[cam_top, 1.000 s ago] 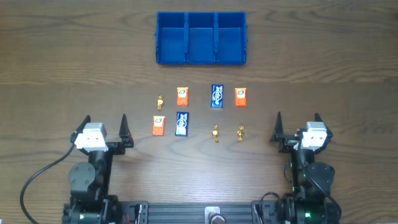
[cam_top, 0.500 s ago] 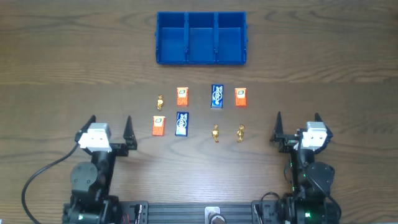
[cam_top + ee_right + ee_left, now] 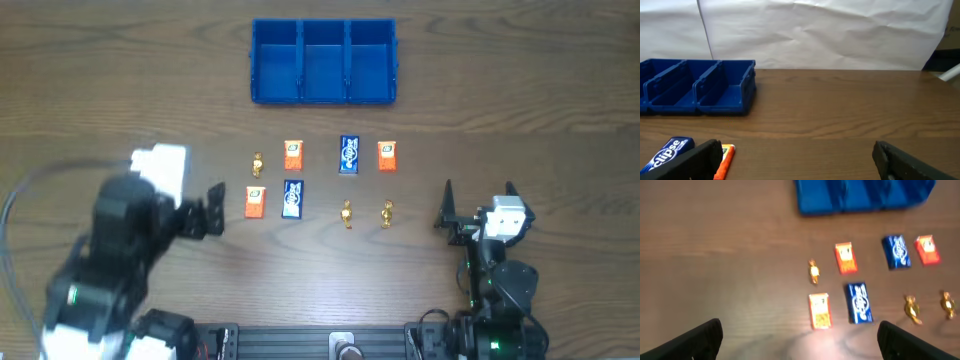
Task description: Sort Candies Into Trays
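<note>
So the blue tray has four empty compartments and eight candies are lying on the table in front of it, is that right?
Not quite. The blue tray has three empty compartments, not four, as the top view shows. Eight candies do lie on the table in front of it.

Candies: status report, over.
Left gripper open, lifted near orange candy; right gripper open, back by its base. Eight candies loose on table, blue tray empty. Nothing blocking.

A blue three-compartment tray (image 3: 323, 97) stands empty, beyond the candies. Nearer, in two loose rows, lie flat and apart three orange candy packets (image 3: 293, 154), two blue candy bars (image 3: 349, 155) and three gold-wrapped candies (image 3: 347, 214).
</note>
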Controlling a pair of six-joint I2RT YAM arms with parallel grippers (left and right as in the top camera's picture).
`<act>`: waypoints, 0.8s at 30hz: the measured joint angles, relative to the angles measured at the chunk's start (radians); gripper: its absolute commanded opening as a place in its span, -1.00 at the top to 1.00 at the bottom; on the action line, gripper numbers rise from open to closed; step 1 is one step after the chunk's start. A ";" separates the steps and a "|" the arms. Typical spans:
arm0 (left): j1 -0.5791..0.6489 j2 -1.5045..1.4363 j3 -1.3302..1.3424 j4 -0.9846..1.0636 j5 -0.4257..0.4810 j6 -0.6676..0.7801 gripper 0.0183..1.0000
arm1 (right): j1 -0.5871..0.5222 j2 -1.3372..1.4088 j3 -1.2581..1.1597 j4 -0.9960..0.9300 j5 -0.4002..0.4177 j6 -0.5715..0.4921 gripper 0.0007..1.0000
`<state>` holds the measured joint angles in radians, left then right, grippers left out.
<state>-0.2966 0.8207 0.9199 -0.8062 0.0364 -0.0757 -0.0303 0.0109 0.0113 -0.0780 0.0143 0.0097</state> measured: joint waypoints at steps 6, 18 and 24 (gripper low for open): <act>-0.055 0.359 0.071 -0.013 0.007 -0.075 -1.00 | 0.000 0.000 0.000 0.000 0.000 0.000 -1.00; -0.136 0.718 0.070 0.006 0.010 -0.222 -1.00 | 0.000 0.000 0.000 0.000 0.000 0.000 -1.00; -0.153 0.830 0.070 0.042 0.010 -0.266 -0.97 | 0.000 0.000 0.000 0.000 0.000 0.000 -1.00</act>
<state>-0.4500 1.6512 0.9901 -0.7639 0.0467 -0.3420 -0.0303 0.0109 0.0113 -0.0780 0.0143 0.0097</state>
